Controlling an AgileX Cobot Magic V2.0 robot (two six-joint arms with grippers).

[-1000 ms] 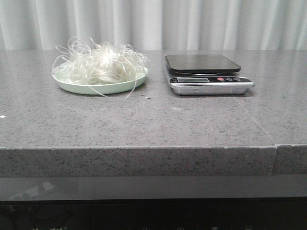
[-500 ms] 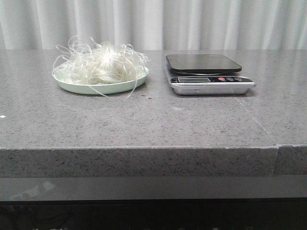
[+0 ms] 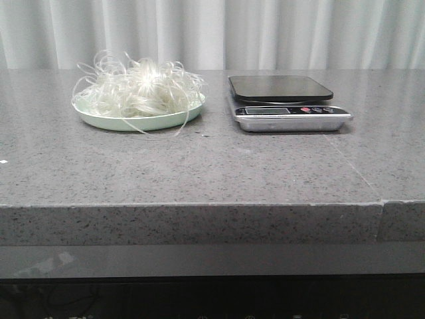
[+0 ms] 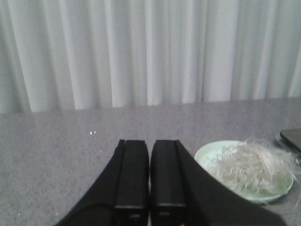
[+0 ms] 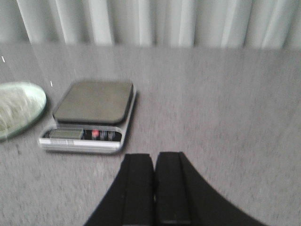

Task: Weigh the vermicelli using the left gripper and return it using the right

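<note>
The vermicelli (image 3: 138,88) lies heaped on a pale green plate (image 3: 136,122) at the far left of the grey stone table (image 3: 199,166); loose strands hang over the plate rim. A kitchen scale (image 3: 287,104) stands to the right of the plate, apart from it, its dark platform bare. The left gripper (image 4: 149,181) is held above the table, left of the plate, fingers pressed together and holding nothing. The right gripper (image 5: 154,188) is positioned nearer than the scale, fingers likewise closed and empty.
</note>
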